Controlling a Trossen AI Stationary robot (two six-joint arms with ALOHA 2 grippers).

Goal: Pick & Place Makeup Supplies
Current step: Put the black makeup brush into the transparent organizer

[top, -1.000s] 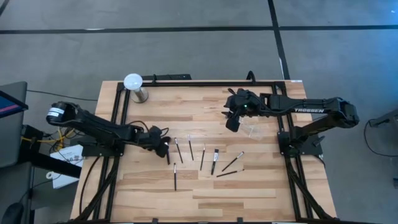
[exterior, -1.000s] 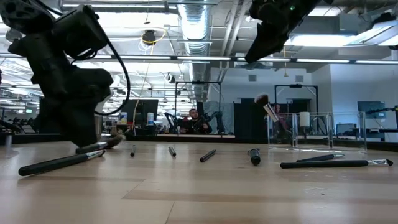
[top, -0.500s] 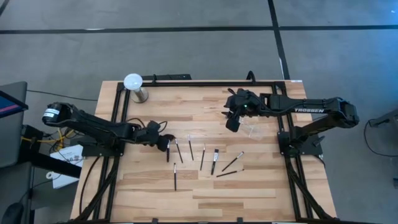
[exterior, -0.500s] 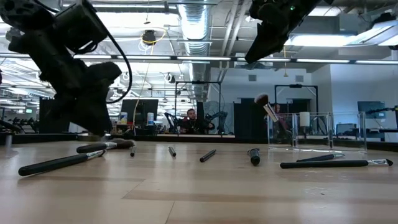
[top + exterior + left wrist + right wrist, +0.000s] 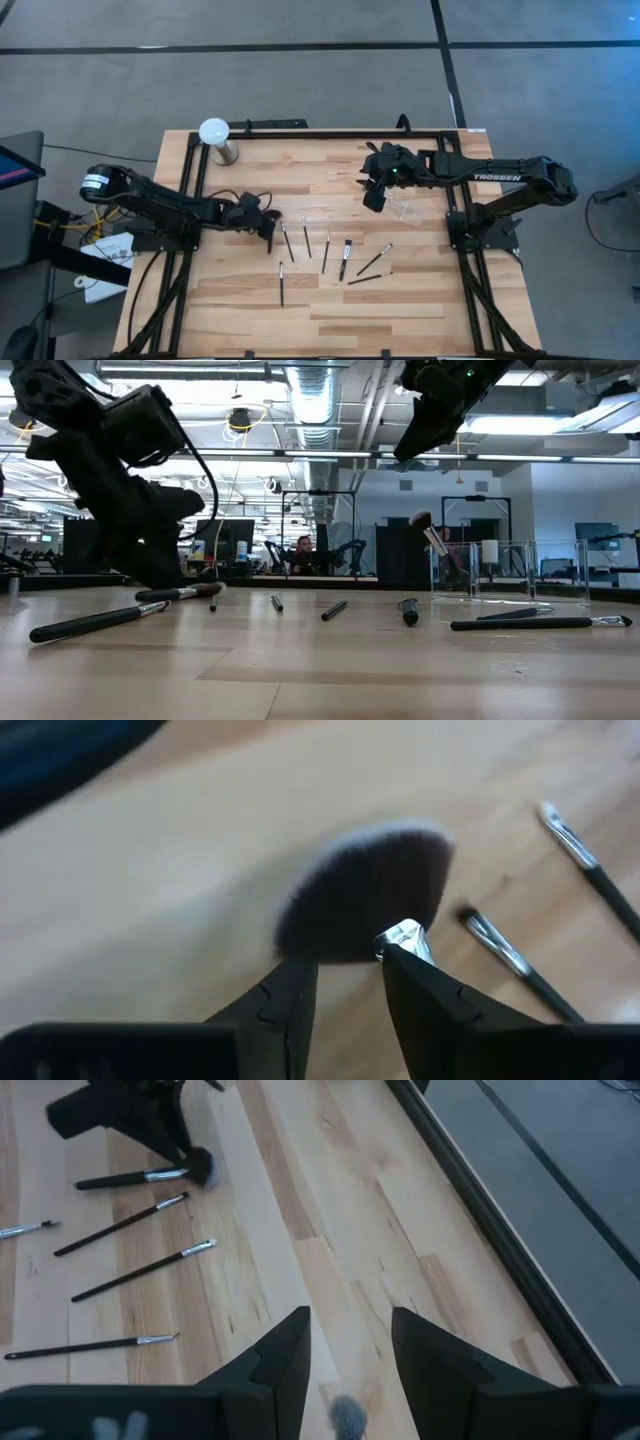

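Left gripper [image 5: 345, 985]: low at the table, fingers a little apart, silvery ferrule of the fan brush [image 5: 365, 905] just beyond the right fingertip; real grip I cannot tell.
Fan brush: reddish-brown head just ahead of the fingers.
Other brushes [image 5: 325, 252]: beside it on the wooden table [image 5: 330, 300].
Right gripper [image 5: 348, 1342]: raised, partly open.

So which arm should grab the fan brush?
The left. Its hand is open right at the fan brush, while the right hand hovers above the table's far right side.
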